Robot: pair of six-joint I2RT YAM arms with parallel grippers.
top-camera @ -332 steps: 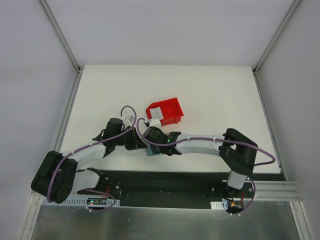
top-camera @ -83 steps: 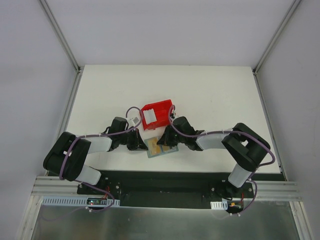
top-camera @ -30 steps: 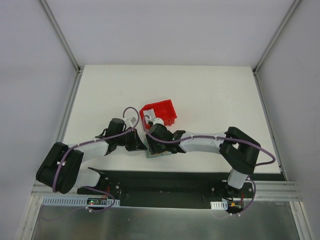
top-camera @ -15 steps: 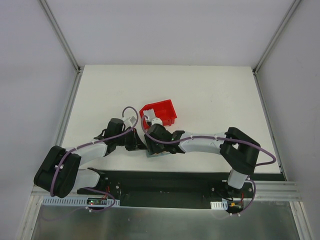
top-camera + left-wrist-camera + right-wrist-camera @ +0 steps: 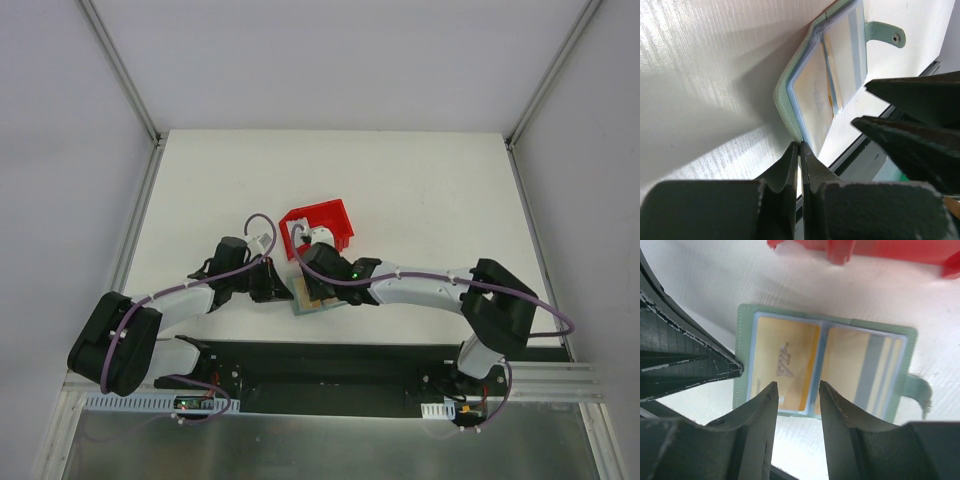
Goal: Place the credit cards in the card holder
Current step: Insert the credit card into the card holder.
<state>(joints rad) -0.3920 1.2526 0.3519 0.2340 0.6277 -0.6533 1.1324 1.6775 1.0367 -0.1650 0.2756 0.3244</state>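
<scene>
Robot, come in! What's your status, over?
Left gripper: jaws shut on card holder edge. Right gripper: jaws open above it, empty. Credit cards in both pockets. Red bin behind, not touching.

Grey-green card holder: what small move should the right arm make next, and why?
Probably lift the right gripper straight up and clear. The orange-gold card and the pale striped card both seem seated inside the open grey-green folding card holder; the right jaws are open and empty, and the left gripper is shut on the holder's edge.
</scene>
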